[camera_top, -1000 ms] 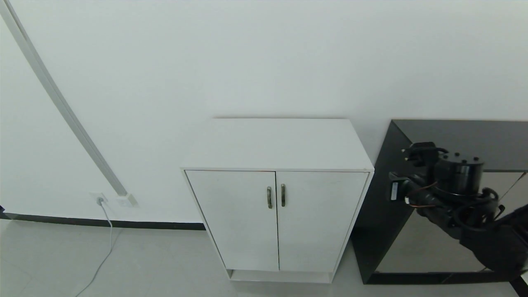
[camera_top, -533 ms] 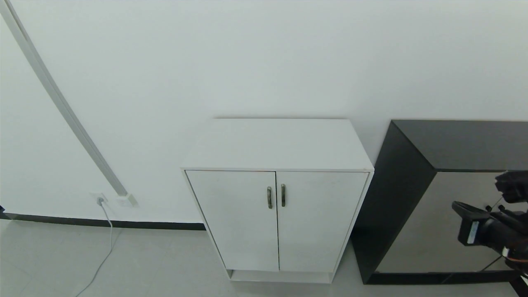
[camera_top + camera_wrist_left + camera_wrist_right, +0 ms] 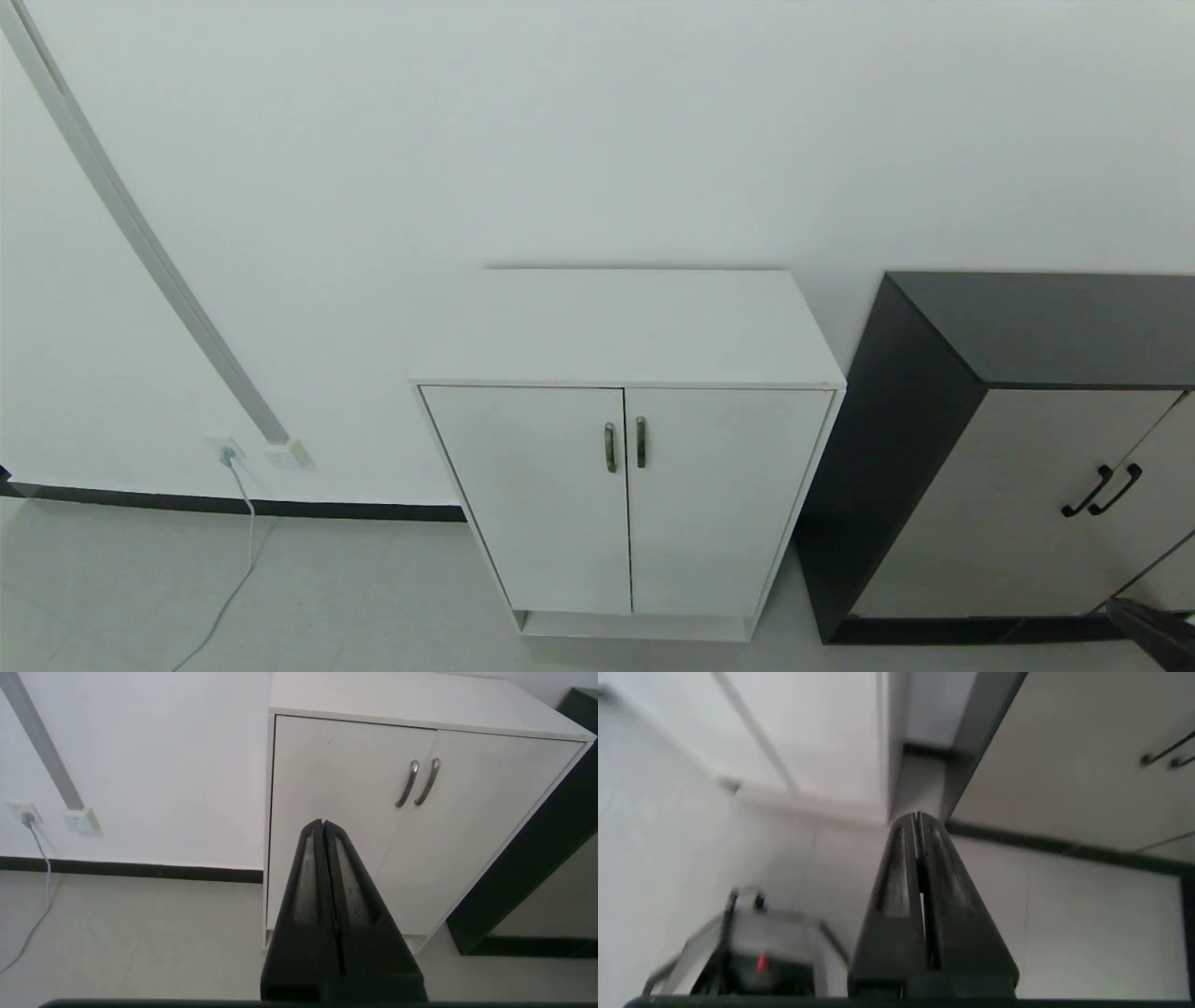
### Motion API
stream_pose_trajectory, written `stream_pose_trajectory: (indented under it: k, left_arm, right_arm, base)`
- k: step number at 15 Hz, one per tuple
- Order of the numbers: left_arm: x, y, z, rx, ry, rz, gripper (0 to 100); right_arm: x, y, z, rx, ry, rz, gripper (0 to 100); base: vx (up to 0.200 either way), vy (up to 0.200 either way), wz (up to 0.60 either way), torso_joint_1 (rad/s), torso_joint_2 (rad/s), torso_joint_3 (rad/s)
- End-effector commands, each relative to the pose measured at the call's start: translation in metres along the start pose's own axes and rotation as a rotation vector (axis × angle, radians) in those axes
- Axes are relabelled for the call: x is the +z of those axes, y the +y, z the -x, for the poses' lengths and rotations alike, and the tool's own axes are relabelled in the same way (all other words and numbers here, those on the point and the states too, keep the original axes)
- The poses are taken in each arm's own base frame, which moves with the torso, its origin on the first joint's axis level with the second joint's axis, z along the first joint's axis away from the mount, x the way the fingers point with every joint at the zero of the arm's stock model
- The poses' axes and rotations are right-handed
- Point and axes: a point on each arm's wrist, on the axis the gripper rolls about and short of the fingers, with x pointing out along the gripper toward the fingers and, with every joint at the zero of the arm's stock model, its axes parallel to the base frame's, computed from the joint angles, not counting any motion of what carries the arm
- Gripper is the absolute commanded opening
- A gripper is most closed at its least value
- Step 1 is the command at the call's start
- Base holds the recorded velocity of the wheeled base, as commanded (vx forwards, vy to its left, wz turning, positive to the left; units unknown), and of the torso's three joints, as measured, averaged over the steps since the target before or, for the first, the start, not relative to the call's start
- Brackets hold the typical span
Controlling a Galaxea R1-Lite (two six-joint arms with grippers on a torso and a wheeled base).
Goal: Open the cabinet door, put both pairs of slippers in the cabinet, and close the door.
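Two doors of the white cabinet (image 3: 532,504) sit flush and closed, their metal handles (image 3: 610,447) side by side at the middle seam. The cabinet stands on the grey floor (image 3: 355,597) with its back against the white wall (image 3: 560,140). A black cabinet (image 3: 934,373), also closed, stands just beside it on the robot's right. The left gripper (image 3: 322,826) has its fingers pressed together on nothing and points toward the white cabinet's left door. The right gripper (image 3: 917,819) is likewise closed and empty, pointing toward the foot of the black cabinet.
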Motion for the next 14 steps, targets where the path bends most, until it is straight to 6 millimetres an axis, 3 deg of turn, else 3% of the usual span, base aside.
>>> stream_pose_trajectory:
  k: [1,9,14]
  left_arm:
    - [0.000,0.000,0.000,0.001,0.001,0.000,0]
    - [0.000,0.000,0.000,-0.001,0.001,0.000,0]
    - [0.000,0.000,0.000,0.001,0.001,0.000,0]
  right_arm:
    - [-0.011,0.000,0.024,0.046,-0.041,0.006,0]
    - [-0.049,0.004,0.048,0.178,0.121,0.031,0]
    - [-0.055,0.005,0.055,0.300,0.077,0.093,0]
  base:
    - [0.000,0.000,0.00,0.000,0.00,0.000]
    - [0.000,0.000,0.00,0.000,0.00,0.000]
    - [0.000,0.000,0.00,0.000,0.00,0.000]
